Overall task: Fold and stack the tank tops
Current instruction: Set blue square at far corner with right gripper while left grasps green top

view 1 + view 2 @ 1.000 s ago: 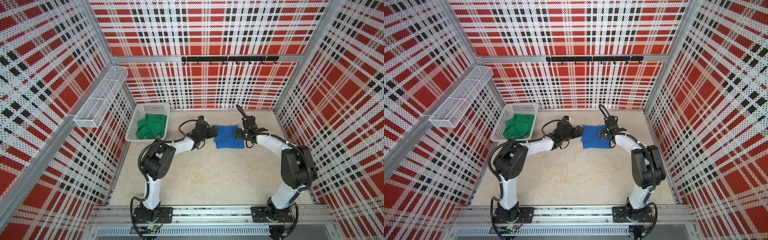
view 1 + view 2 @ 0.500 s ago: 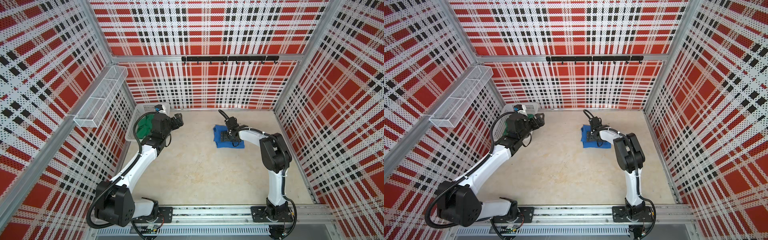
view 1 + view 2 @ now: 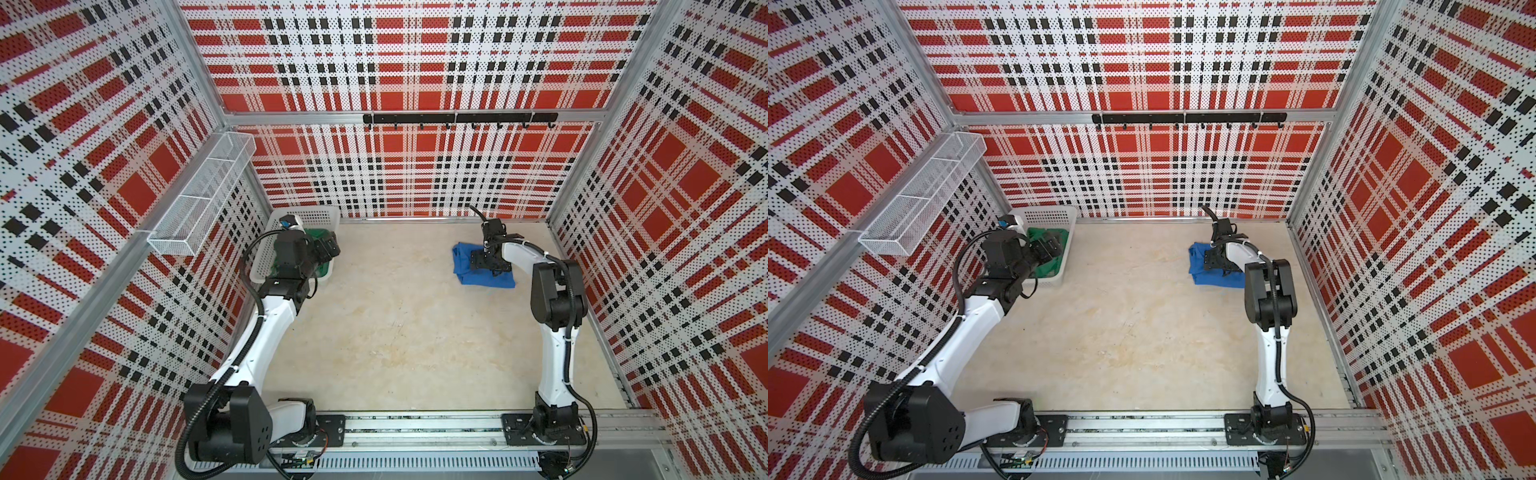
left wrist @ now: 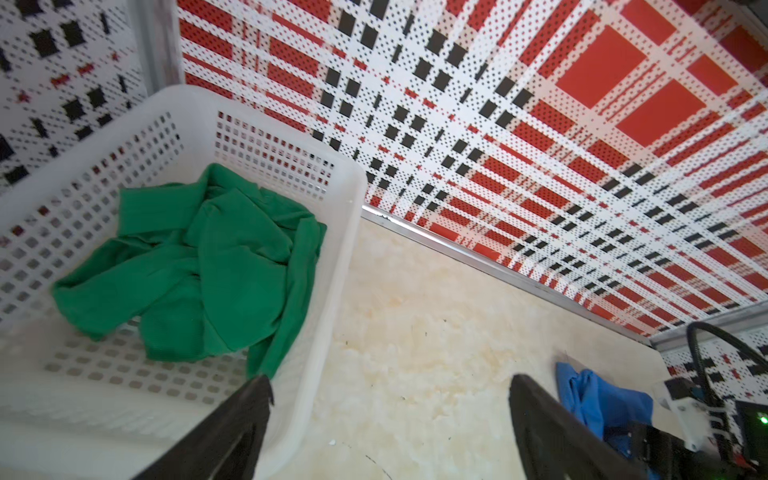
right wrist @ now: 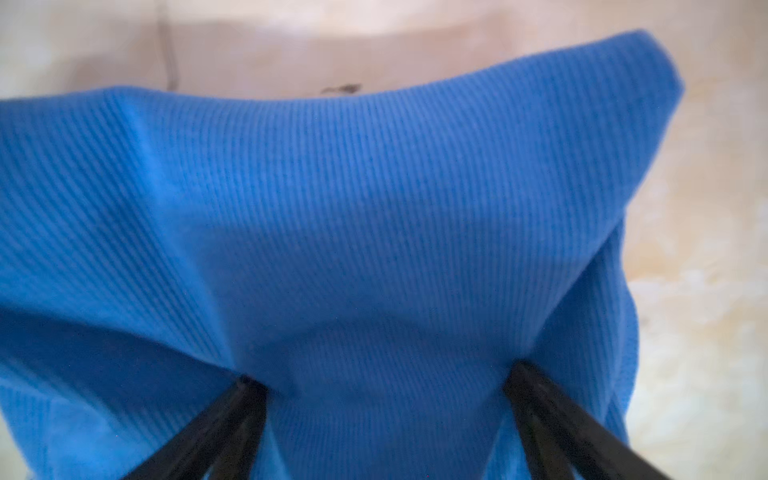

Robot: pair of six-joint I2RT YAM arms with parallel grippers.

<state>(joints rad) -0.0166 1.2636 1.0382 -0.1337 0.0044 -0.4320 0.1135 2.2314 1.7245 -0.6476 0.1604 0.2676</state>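
Right end effector (image 5: 384,374) (spread) on blue tank top (image 5: 374,187)

robot lab cell: plaid perforated walls (image 3: 415,62), aluminium frame (image 3: 291,118), arms' base rail (image 3: 415,432).

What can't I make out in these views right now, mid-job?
Green top: in both top views the left arm covers most of it in the basket.
Blue top: right wrist view blurred, edges cut off; folds unclear.
Its middle: in both top views the right claw covers it.
Left claw: wrist view shows only fingertips; the frame edge cuts the rest.
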